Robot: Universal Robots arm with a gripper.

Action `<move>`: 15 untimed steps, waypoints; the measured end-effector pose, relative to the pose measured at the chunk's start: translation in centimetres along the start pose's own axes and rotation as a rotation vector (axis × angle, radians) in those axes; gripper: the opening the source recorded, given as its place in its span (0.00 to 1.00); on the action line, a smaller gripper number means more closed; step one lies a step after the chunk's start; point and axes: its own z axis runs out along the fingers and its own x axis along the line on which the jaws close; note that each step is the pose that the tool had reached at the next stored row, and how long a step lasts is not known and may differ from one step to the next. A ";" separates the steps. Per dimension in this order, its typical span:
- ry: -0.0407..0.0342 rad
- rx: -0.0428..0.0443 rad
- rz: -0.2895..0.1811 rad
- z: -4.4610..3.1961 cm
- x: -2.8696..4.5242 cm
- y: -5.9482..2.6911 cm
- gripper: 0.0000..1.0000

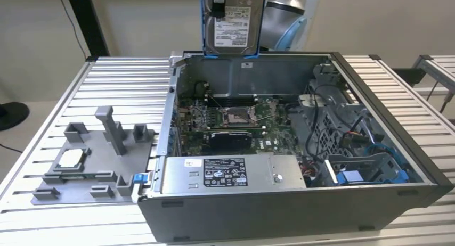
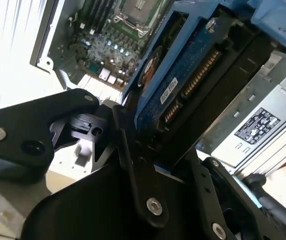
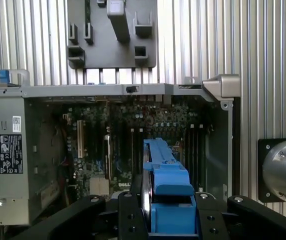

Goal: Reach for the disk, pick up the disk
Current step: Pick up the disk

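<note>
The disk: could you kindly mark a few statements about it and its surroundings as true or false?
1. The disk hangs above the open computer case. True.
2. The gripper is open and empty. False: it is shut on the disk.
3. The disk's bracket is red. False: it is blue.
4. A grey holder plate lies on the table at the exterior view's left of the case. True.

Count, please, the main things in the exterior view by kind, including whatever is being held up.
Disk, lifted above the case: 1
Computer case, open: 1
Circuit board inside it: 1
Silver box with black label: 1
Grey tray on the table: 1
Square chip on the tray: 1
Total: 6
</note>
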 end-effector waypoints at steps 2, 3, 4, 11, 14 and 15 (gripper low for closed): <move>0.0000 0.0000 0.000 -0.01 -0.03 -0.48 0.00; 0.0000 0.0000 0.000 -0.02 -0.04 -0.75 0.00; 0.0001 -0.0001 0.000 -0.03 -0.05 -0.98 0.00; 0.0000 0.0000 0.000 -0.08 -0.14 -2.74 0.00; 0.0000 0.0000 0.000 -0.09 -0.18 -3.51 0.00; 0.0001 0.0000 0.000 -0.10 -0.19 -3.76 0.00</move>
